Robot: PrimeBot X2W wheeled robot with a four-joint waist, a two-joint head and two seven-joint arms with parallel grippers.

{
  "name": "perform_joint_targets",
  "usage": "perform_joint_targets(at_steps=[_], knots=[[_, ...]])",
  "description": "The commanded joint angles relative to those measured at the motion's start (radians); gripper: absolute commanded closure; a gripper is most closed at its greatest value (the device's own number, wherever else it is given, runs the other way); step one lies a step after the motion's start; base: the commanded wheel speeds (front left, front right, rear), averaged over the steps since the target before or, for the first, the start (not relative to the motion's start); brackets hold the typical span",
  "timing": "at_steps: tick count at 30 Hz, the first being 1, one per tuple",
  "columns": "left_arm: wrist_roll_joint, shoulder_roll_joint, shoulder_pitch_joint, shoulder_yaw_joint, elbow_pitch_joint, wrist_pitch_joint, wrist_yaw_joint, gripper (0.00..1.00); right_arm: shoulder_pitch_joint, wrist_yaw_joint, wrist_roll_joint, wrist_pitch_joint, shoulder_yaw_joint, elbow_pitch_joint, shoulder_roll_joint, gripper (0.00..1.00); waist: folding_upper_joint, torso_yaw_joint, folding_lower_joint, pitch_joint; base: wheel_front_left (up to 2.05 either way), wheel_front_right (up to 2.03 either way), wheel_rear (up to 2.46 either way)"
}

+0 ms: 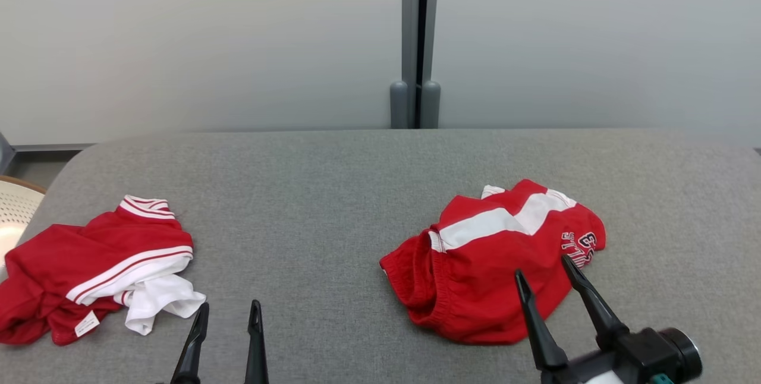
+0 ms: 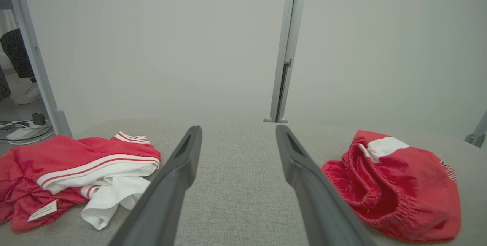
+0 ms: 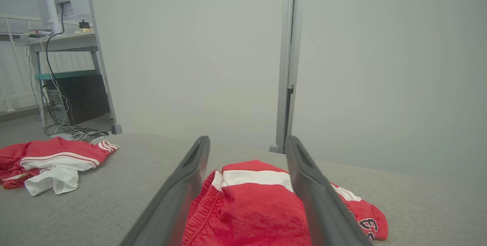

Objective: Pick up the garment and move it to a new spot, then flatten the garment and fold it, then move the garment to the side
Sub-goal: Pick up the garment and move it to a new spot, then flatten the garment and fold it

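Right gripper [image 1: 542,266] is pointing, fingers spread and empty, at your red shorts [image 1: 469,271] lying crumpled at 3 o'clock; left gripper [image 1: 230,305] is gaping empty too. Jersey [image 1: 89,265] is bunching at 9 o'clock. You're looking barely started: nothing flattened or folded.

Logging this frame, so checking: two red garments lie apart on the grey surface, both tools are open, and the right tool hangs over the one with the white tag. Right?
One slip: the head view shows the right tool over the lettered shorts; the tagged garment lies by the left tool. The rest holds.
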Motion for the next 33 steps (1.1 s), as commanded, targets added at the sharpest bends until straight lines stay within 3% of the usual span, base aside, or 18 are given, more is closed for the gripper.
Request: perform_joint_targets(at_steps=[1,11,18,33], knots=[[0.011,-0.002,0.007,0.012,-0.009,-0.002,-0.007,0.0,0.021,-0.002,-0.012,-0.001,-0.007,-0.007,-0.003,0.0,0.0,0.016,0.0,-0.018,0.0,0.0,0.0],[0.106,-0.033,0.073,0.093,-0.052,-0.002,-0.082,0.0,0.121,-0.002,-0.03,-0.001,-0.08,-0.043,-0.001,0.0,0.0,0.001,0.0,-0.037,0.0,0.0,0.0],[0.1,-0.033,0.057,0.097,-0.058,-0.002,-0.079,0.0,0.101,-0.002,0.043,-0.001,-0.077,-0.019,-0.001,0.0,0.0,-0.026,0.0,-0.023,0.0,0.0,0.0],[0.113,-0.033,0.032,0.075,-0.032,-0.002,-0.076,0.0,0.083,-0.002,0.035,-0.001,-0.062,0.003,-0.001,0.0,0.0,-0.043,0.0,-0.01,0.0,0.0,0.0]])
